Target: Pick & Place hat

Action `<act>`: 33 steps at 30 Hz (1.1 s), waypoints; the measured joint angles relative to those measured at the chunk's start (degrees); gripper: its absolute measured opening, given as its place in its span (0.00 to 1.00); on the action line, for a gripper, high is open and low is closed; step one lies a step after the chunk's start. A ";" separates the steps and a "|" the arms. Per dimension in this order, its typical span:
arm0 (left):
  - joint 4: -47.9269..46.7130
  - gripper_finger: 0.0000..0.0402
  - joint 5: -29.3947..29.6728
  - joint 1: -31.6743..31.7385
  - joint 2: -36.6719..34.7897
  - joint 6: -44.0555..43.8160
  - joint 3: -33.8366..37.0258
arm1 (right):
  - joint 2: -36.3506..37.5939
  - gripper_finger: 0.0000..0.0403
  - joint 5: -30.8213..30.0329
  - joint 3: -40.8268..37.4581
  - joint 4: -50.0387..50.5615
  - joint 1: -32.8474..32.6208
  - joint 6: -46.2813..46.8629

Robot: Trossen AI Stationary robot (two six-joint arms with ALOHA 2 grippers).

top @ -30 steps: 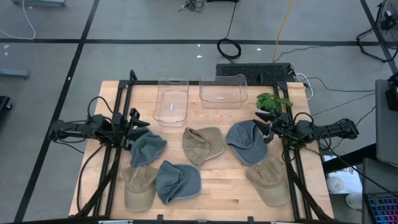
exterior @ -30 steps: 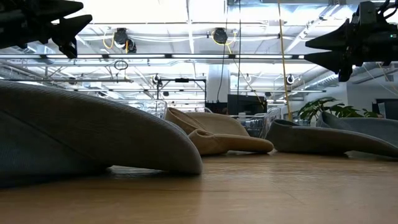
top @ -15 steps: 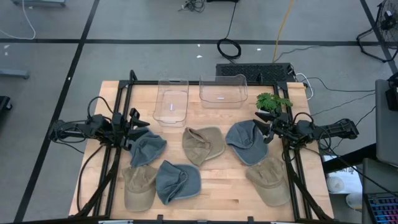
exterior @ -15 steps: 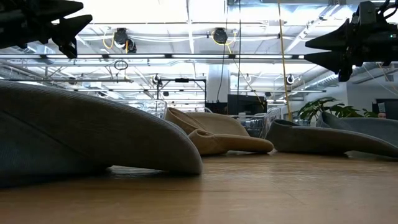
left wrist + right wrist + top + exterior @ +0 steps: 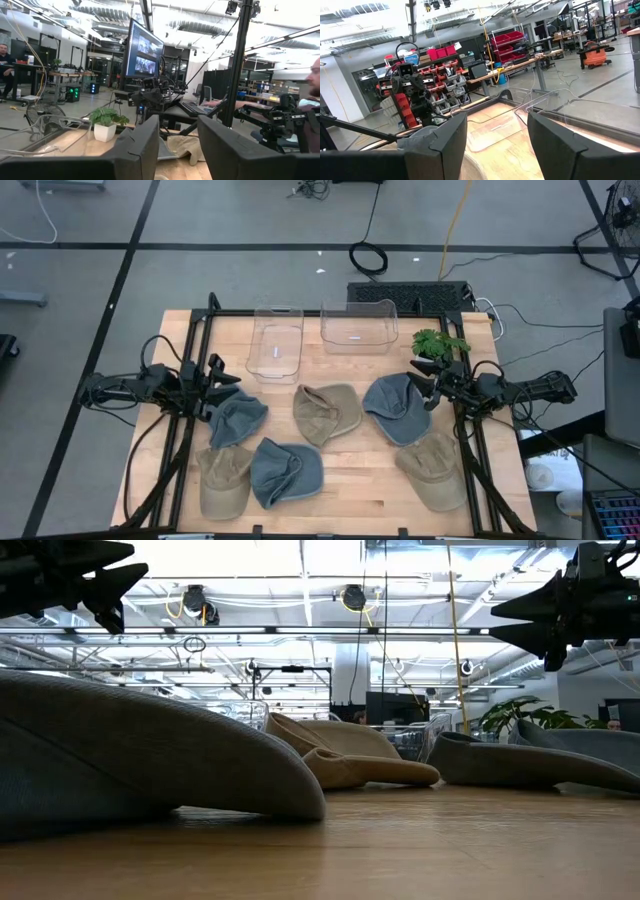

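Observation:
Several soft hats lie flat on the wooden table (image 5: 350,495), brims down. Grey-blue ones lie at the left (image 5: 238,418), front middle (image 5: 285,472) and right (image 5: 395,408). Tan ones lie at the centre (image 5: 325,412), front left (image 5: 222,480) and front right (image 5: 432,470). My left gripper (image 5: 228,377) (image 5: 177,145) hovers open at the table's left edge, raised above the left grey-blue hat, with nothing between its fingers. My right gripper (image 5: 425,388) (image 5: 497,135) hovers open at the right edge, above the right grey-blue hat, also holding nothing.
Two clear plastic bins (image 5: 276,345) (image 5: 358,325) stand at the table's far edge. A small potted plant (image 5: 440,343) stands at the far right, close to my right arm. A black metal frame (image 5: 190,430) runs along both sides of the table. People sit at desks in the room beyond.

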State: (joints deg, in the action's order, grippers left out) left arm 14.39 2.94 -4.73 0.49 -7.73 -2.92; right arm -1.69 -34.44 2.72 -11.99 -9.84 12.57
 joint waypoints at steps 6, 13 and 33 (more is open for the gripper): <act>0.00 0.36 0.00 -0.02 -0.02 0.00 0.01 | 0.00 0.49 0.00 0.00 0.00 0.01 0.00; 0.00 0.34 0.00 0.00 0.00 -0.01 0.01 | 0.00 0.49 0.00 0.00 0.02 0.00 0.00; 0.01 0.34 0.00 -0.01 -0.02 0.00 0.00 | 0.00 0.49 0.00 -0.02 0.02 0.01 0.00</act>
State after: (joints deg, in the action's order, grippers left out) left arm 14.40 2.94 -4.74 0.47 -7.73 -2.92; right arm -1.69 -34.44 2.70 -11.97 -9.83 12.57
